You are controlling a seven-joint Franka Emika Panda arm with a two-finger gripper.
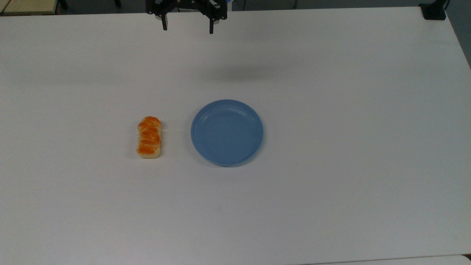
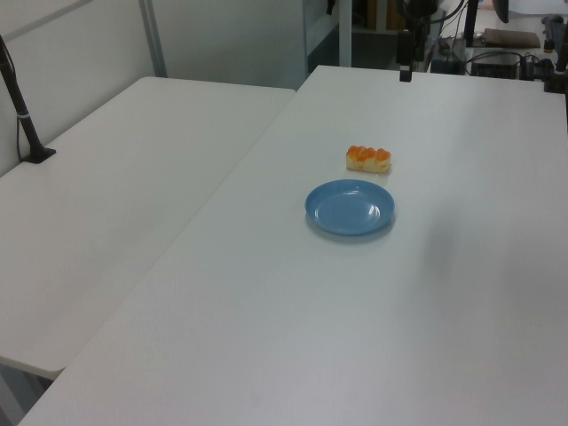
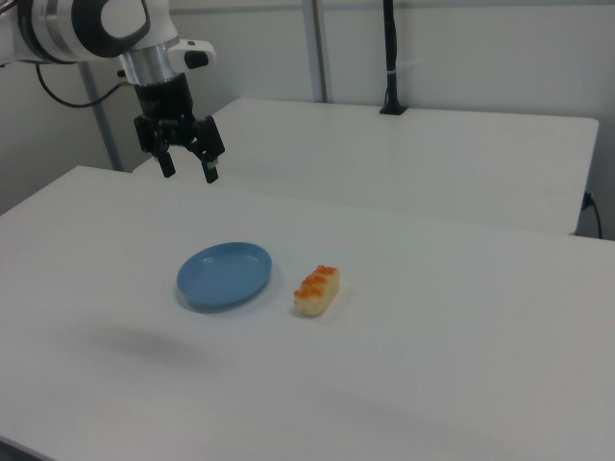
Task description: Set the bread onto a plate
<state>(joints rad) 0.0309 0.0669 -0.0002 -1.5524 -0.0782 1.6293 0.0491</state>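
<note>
The bread (image 1: 149, 137), a small loaf with a glossy orange top and pale sides, lies on the white table just to the top view's left of the plate (image 1: 227, 132). The plate is round, light blue and has nothing in it. The right view has the bread (image 3: 316, 290) to the right of the plate (image 3: 224, 275); in the left view the bread (image 2: 368, 159) lies beyond the plate (image 2: 350, 208). My gripper (image 1: 187, 26) hangs open high above the table's far edge, well away from both; the right view shows the gripper (image 3: 188, 171) with spread fingers.
The white table (image 1: 331, 184) stretches wide around the two objects. A second white table (image 2: 115, 195) adjoins it at the left view's left. A black post (image 3: 390, 58) stands on that second table. A black clamp (image 1: 434, 11) sits at the top view's far right corner.
</note>
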